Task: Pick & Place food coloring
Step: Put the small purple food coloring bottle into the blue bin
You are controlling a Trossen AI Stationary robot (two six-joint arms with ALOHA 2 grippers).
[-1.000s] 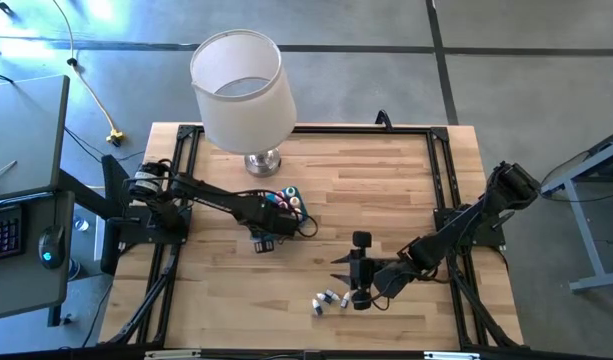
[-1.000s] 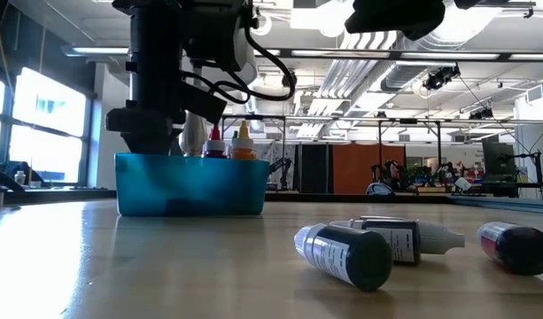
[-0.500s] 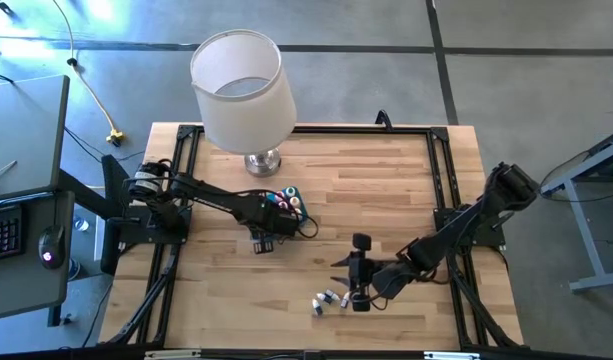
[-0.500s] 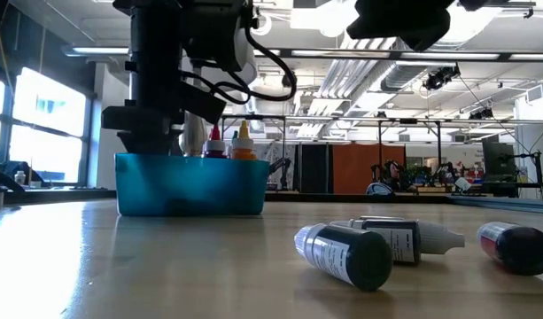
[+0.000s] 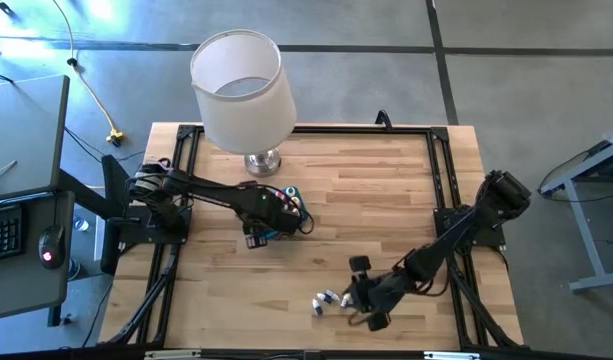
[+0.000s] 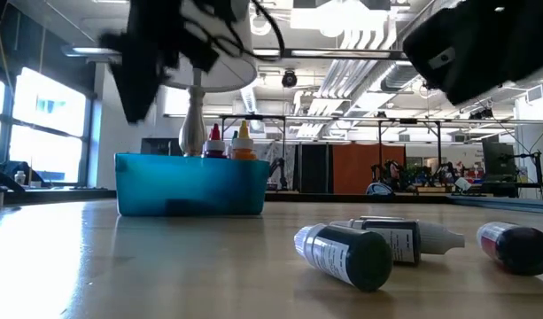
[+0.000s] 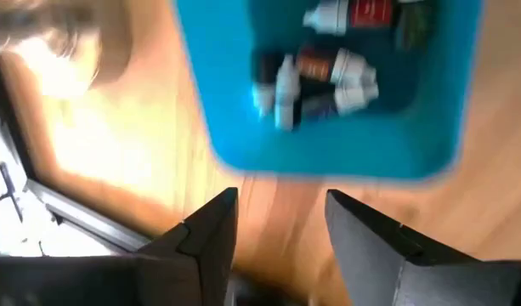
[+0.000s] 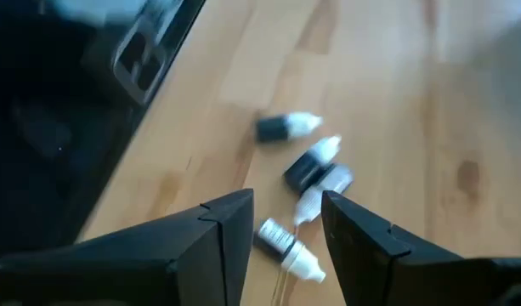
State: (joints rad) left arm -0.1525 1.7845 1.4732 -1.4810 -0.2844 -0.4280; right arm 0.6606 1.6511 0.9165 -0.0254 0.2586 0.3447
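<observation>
Several small food coloring bottles [image 8: 311, 167] with white caps lie on their sides on the wood near the table's near edge [image 5: 329, 298], and show in the low view [image 6: 346, 255]. More bottles [image 7: 328, 72] sit in the blue tray [image 5: 289, 200]; two stand upright [image 6: 228, 142]. My right gripper [image 8: 285, 223] hangs open just above the loose bottles [image 5: 352, 302], touching none. My left gripper [image 7: 281, 223] is open and empty, above the table just left of the tray [image 5: 254, 238].
A white-shaded lamp [image 5: 241, 88] stands on its metal base [image 5: 263, 160] at the far side, just beyond the tray. Black frame rails [image 5: 443, 190] run along the table's edges. Bare wood [image 5: 376, 190] lies between the tray and the right arm.
My right gripper has moved toward the table's near edge and down, turning to point at the loose bottles. My left gripper has risen from beside the tray and shifted slightly toward the table's left. The bottles and tray have stayed put.
</observation>
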